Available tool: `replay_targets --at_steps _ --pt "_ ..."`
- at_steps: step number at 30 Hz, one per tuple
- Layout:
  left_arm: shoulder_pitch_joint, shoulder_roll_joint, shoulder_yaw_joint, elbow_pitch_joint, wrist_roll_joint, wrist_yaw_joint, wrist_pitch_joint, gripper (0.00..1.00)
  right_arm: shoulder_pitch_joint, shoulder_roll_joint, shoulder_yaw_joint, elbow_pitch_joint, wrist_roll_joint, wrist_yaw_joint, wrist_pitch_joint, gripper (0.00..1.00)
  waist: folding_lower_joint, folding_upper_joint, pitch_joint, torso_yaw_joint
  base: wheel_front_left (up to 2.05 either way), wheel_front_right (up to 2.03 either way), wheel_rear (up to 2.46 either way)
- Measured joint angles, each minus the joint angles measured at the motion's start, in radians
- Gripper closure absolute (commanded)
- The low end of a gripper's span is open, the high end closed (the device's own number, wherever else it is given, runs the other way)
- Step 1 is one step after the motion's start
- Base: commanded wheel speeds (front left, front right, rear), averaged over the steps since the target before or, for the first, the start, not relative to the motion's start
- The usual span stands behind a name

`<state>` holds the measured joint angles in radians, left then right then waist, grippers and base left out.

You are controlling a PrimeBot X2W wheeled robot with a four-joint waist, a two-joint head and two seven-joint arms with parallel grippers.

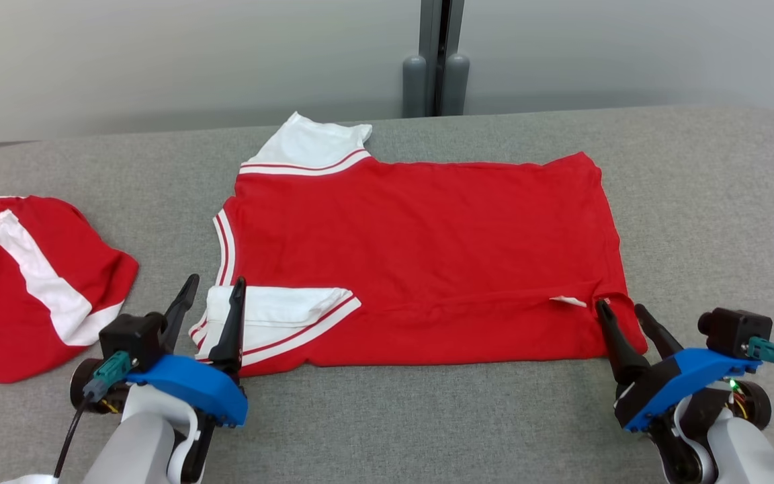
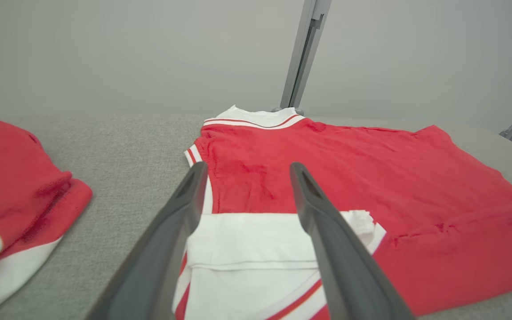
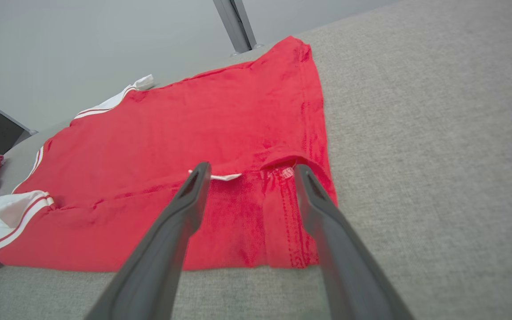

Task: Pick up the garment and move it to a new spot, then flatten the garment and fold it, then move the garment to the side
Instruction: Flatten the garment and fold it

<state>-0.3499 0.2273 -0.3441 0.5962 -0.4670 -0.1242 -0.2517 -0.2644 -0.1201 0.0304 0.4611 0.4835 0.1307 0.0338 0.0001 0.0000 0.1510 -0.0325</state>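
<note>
One red short-sleeved shirt [image 1: 427,235] with white, red-striped sleeves is lying spread flat across the middle of the grey fabric-covered desk [image 1: 696,202], with its collar end toward the robot's left and its hem toward the right. Its near long edge is lying folded over onto the body. A small white label [image 1: 568,301] is peeking out of that fold near the hem. The near white sleeve [image 1: 279,312] is lying doubled on top of the red cloth, and the far white sleeve [image 1: 306,144] is sticking out toward the back of the desk.

Well apart to the left, a second red garment with a broad white stripe [image 1: 31,282] is sitting crumpled on the desk. Behind the desk, a grey upright post [image 1: 435,60] is standing against the pale wall.

The left hand [image 1: 216,279] is hovering at the shirt's near left corner with its fingers spread wide and gripping nothing. One finger is crossing the near white sleeve and the other is over bare desk just beside it. The right hand [image 1: 621,306] is hovering at the near right corner, equally wide and empty, with its tips over the folded hem just beside the label. Whether either hand is touching the cloth I cannot tell.
</note>
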Motion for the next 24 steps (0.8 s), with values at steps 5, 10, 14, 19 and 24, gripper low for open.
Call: replay_targets --at_steps 5,10,14,19,24 --pt "0.05 0.0 0.028 0.001 -0.005 0.001 -0.007 0.0 0.039 -0.027 0.003 -0.003 -0.015 0.0 -0.01 0.0 -0.0002 0.0 -0.028 0.003 0.0 0.0 0.0" --pt "0.113 0.003 0.042 -0.004 -0.001 0.009 -0.01 0.0 0.066 -0.04 -0.006 0.003 -0.019 0.0 -0.009 0.0 -0.0001 0.0 -0.039 0.007 0.0 0.0 0.0" --pt "0.149 0.005 0.043 0.007 0.002 0.013 -0.01 0.0 0.067 -0.053 -0.007 0.021 -0.061 0.0 -0.009 0.0 -0.0002 0.0 -0.038 0.009 0.0 0.0 0.0" --pt "0.154 0.001 0.034 0.05 0.008 0.013 -0.01 0.0 0.048 -0.052 -0.003 0.066 -0.097 0.0 -0.018 0.0 -0.0002 0.0 -0.029 0.008 0.0 0.0 0.0" --pt "0.132 -0.002 0.023 0.117 0.003 0.009 -0.01 0.0 0.017 -0.046 0.005 0.127 -0.119 0.0 -0.022 0.0 -0.0001 0.0 -0.018 0.007 0.0 0.0 0.0"
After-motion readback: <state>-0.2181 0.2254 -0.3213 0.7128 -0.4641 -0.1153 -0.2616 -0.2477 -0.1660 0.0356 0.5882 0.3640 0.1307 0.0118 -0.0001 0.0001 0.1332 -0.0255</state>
